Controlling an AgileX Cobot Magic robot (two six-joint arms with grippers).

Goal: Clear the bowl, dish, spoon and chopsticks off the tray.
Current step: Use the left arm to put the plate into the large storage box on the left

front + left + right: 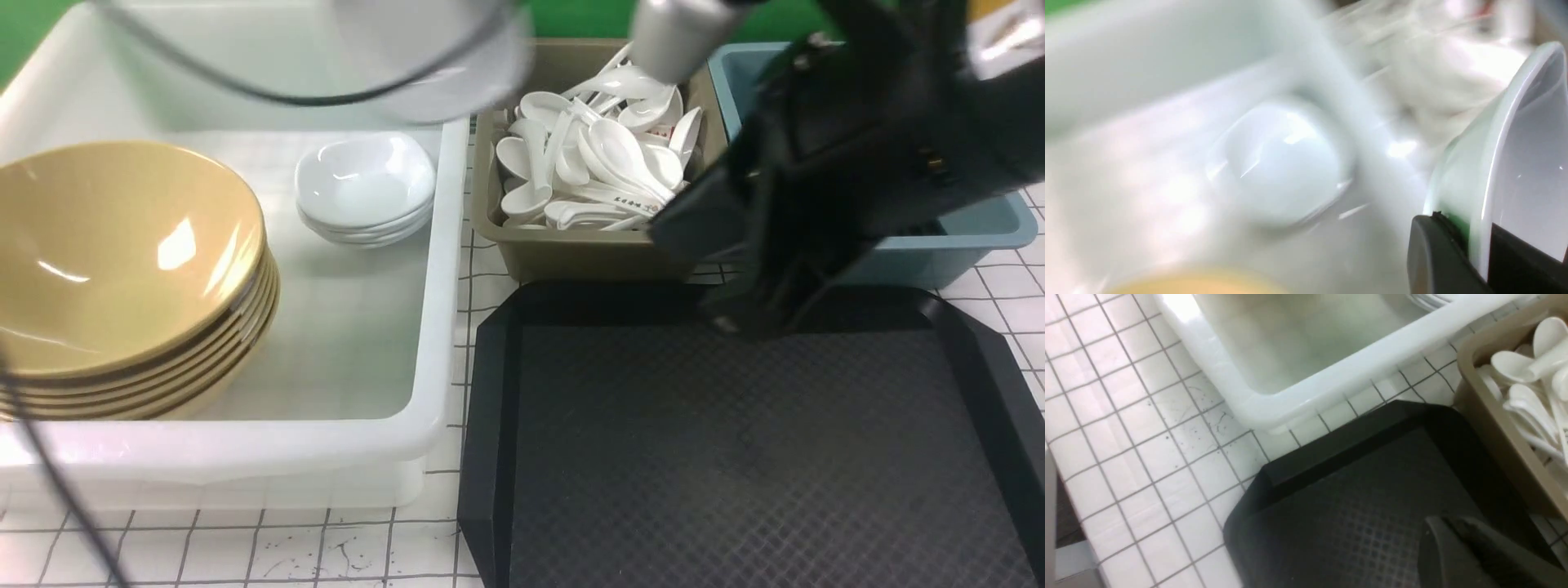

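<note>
The black tray (735, 457) lies bare at the front right; it also shows in the right wrist view (1355, 522). My left gripper (1470, 237) is shut on the rim of a white dish (1523, 155), held above the white tub over a stack of white dishes (365, 189). In the front view the held dish (441, 65) is a white blur at the top. A stack of yellow bowls (122, 269) sits in the tub. My right gripper (727, 322) hangs over the tray's far edge, nearly shut. The chopsticks are out of view.
The white tub (441, 327) stands left of the tray. A brown bin (588, 253) full of white spoons (596, 163) sits behind the tray, with a blue bin (971, 237) to its right. A black cable (49, 474) crosses the front left.
</note>
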